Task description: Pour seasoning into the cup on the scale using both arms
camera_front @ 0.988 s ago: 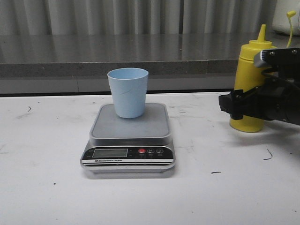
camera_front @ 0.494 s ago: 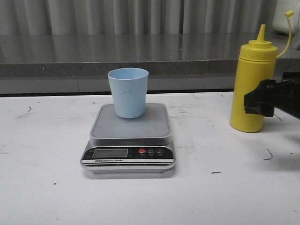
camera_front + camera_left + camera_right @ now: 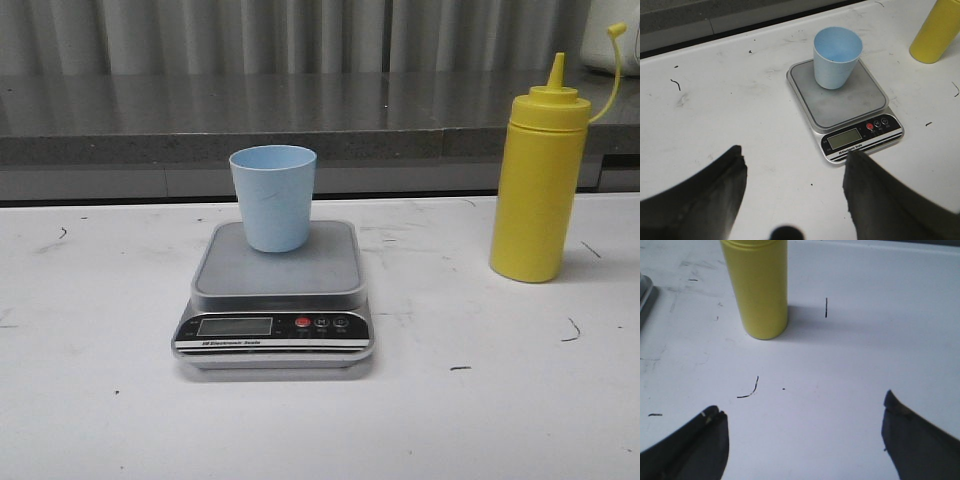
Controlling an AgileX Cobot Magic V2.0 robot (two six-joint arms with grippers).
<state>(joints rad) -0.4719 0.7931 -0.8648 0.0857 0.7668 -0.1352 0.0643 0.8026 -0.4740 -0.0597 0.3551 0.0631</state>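
The pale blue cup (image 3: 273, 196) stands upright on the silver-grey scale (image 3: 277, 290) at the table's middle. It also shows in the left wrist view (image 3: 836, 57) on the scale (image 3: 845, 107). The yellow seasoning bottle (image 3: 538, 176) stands upright at the right, its cap hanging open on its tether; it shows in the right wrist view (image 3: 758, 286). Neither gripper shows in the front view. My left gripper (image 3: 795, 172) is open and empty above the table, short of the scale. My right gripper (image 3: 802, 422) is open and empty, well back from the bottle.
A grey ledge (image 3: 300, 130) and ribbed wall run behind the white table (image 3: 100, 400). The tabletop has small dark scuff marks (image 3: 749, 389). The yellow bottle's base shows in the left wrist view's corner (image 3: 936, 32).
The right gripper, in front of the yellow bottle a second ago, has drawn back to the right and left the front view. Bottle, cup and scale have not moved.
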